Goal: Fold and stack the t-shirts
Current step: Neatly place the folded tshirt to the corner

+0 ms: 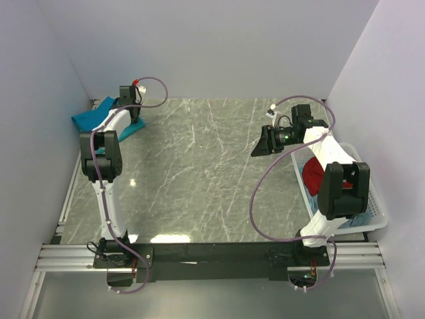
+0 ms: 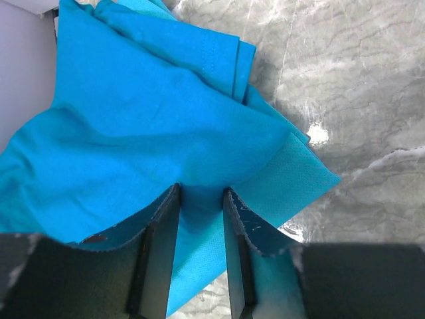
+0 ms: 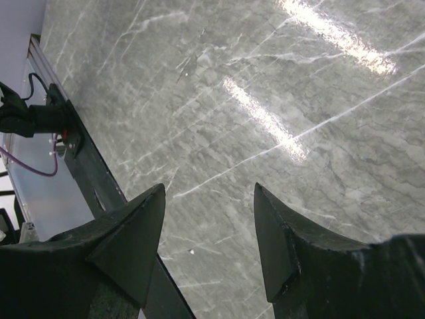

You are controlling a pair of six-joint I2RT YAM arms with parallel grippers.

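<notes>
A: Where is the t-shirt found?

B: In the overhead view the t-shirt (image 1: 89, 119) is seen at about ten o'clock on the table (image 1: 199, 173), bunched in the far-left corner close to the wall (image 1: 40, 100). It is not laid flat. Loose folds and a hemmed sleeve are shown in the left wrist view.

A: How is it placed relative to the jaws there?

B: The left gripper (image 2: 201, 199) is set down onto the cloth. A ridge of the teal fabric is caught between the two fingers (image 2: 156, 266), and cloth is touched by both inner faces. From the jaws, the bulk of the shirt is spread toward twelve and ten o'clock. A flat corner is pushed out toward three o'clock, and bare table is seen beyond it from one to three o'clock.

A: And the gap?

B: The jaws are drawn narrow, with only the pinched fold between them.

A: What is noted of the other arm?

B: The right gripper (image 3: 209, 193) is held over bare table at roughly three o'clock in the overhead view, well apart from the shirt. Its jaws are spread wide and nothing is held between them.

A: Is anything else seen?

B: A white basket (image 1: 375, 206) is placed at four o'clock, beside the right arm, and a red cloth (image 1: 312, 174) is seen inside it.
</notes>
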